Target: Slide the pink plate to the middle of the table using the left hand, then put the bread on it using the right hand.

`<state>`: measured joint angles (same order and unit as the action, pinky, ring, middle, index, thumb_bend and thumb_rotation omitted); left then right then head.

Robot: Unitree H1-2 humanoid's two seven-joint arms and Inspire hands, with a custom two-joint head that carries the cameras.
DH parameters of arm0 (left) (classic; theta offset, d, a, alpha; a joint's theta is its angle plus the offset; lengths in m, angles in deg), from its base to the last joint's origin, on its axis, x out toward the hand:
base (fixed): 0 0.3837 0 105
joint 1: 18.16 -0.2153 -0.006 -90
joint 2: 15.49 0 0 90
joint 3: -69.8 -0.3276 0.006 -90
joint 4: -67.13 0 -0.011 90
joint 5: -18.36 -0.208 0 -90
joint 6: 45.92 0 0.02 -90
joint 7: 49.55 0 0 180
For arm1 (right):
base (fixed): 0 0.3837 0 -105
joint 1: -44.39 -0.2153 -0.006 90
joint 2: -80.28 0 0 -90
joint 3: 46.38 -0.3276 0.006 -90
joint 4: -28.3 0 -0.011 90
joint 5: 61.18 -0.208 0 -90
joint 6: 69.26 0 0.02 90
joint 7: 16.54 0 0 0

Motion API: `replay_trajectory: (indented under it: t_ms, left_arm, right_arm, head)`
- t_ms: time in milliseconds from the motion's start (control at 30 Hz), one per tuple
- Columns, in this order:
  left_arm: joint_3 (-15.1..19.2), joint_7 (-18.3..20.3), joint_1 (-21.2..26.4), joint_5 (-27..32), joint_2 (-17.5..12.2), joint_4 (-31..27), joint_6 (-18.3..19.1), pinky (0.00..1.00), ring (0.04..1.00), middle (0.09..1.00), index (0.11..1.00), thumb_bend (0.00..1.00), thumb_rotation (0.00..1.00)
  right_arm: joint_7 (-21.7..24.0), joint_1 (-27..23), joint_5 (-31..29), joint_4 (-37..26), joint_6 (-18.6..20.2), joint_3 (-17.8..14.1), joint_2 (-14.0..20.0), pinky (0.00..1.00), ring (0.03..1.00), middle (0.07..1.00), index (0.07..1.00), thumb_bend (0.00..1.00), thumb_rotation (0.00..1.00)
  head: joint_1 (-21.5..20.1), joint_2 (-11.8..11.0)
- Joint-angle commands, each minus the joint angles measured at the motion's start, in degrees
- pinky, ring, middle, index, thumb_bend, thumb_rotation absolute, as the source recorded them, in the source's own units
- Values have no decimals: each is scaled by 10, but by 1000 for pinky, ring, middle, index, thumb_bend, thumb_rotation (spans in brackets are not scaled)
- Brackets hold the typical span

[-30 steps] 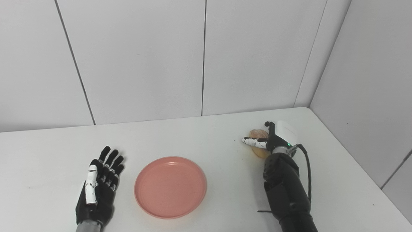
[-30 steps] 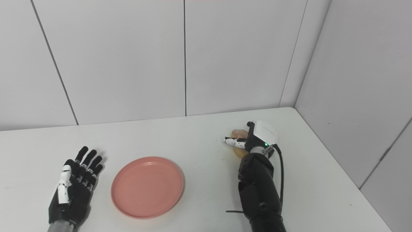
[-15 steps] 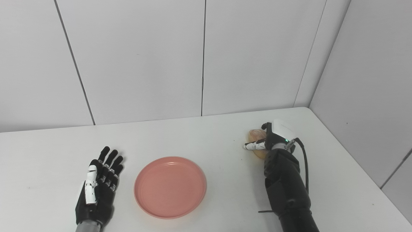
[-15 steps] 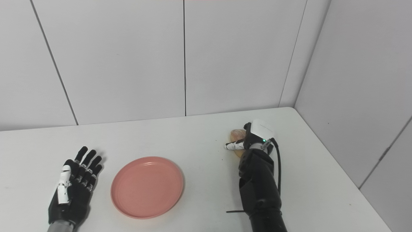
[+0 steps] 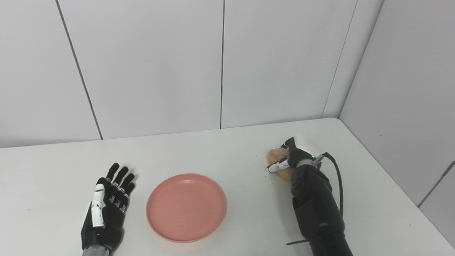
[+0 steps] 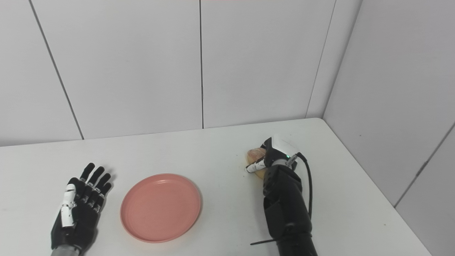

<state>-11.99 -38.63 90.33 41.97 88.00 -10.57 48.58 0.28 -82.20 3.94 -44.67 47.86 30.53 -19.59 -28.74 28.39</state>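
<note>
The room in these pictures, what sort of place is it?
Probably a robot test booth: a bare white table boxed in by plain white wall panels, holding only a pink plate and bread.

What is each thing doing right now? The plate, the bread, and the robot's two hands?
pink plate: flat on the table, nothing on it.
bread: at the table's right side, off the plate, wrapped by the right hand.
right hand: fingers closed around the bread.
left hand: open, fingers spread, left of the plate, not touching it.
</note>
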Motion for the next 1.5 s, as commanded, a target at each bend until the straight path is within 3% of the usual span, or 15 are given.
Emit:
replay_trajectory:
  t_ms: [0,533,733,900,967,1133,1467]
  left_arm:
    - [1,-16,-22,-7,4,18,25,974,923,930,913,299,1000]
    - [-10,-16,-27,-27,14,20,5,954,910,917,904,319,1000]
    - [-22,-15,-31,-41,22,25,-14,945,912,918,906,335,1000]
    - [-29,-28,-35,-58,39,21,-17,935,907,915,901,356,1000]
    - [-32,-36,-36,-64,44,16,-14,927,905,913,898,357,1000]
    - [-40,-49,-38,-77,53,10,-11,910,901,908,889,360,1000]
    - [-54,-66,-40,-105,71,-6,-6,884,888,900,884,364,1000]
  right_arm:
    - [6,-19,10,-39,-2,0,-1,301,368,442,482,501,127]
    - [77,-20,50,-188,-2,48,-26,285,361,438,484,502,136]
    - [83,-17,33,-220,-3,107,-21,230,306,403,486,506,133]
    - [96,-16,-21,-240,-22,170,-3,345,384,439,484,503,133]
    - [91,-16,-37,-241,-26,193,1,332,380,444,486,503,134]
    - [79,-13,-73,-243,-33,231,6,224,299,396,487,504,133]
    - [66,-4,-115,-227,-33,297,5,218,295,384,485,508,132]
  head:
    - [1,0]
    - [42,-1]
    - [72,-3]
    - [112,-3]
    - [123,-2]
    - [149,0]
    - [210,14]
